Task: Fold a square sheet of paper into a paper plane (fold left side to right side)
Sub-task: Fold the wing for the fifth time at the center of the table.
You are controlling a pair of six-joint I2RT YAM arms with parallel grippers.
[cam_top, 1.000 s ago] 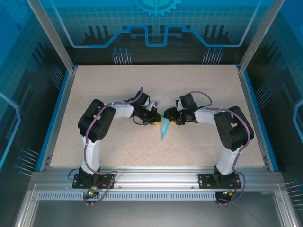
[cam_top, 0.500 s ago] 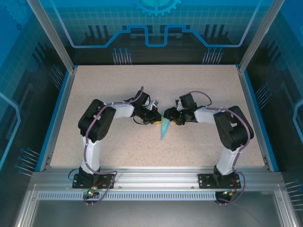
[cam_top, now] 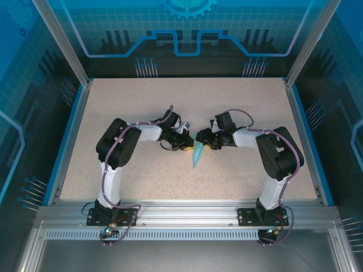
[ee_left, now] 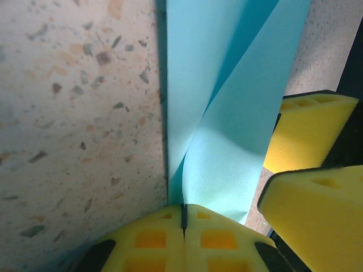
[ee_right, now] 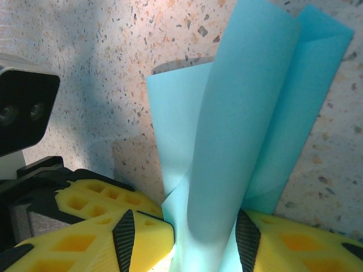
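The light-blue sheet of paper is folded into a narrow pointed shape at the table's middle, its tip toward the arms. My left gripper reaches it from the left. In the left wrist view this left gripper is shut, and an edge of the paper runs into the seam between its yellow fingers. My right gripper comes in from the right. In the right wrist view the right gripper stands open with a raised, curved flap of the paper between its fingers.
The two grippers sit almost tip to tip; the right one's yellow fingers show beside the paper, and the left wrist camera is close by. Speckled beige tabletop lies all around, bounded by blue side rails.
The left arm's elbow has shifted slightly to the right. Both grippers and the paper stay almost where they were.
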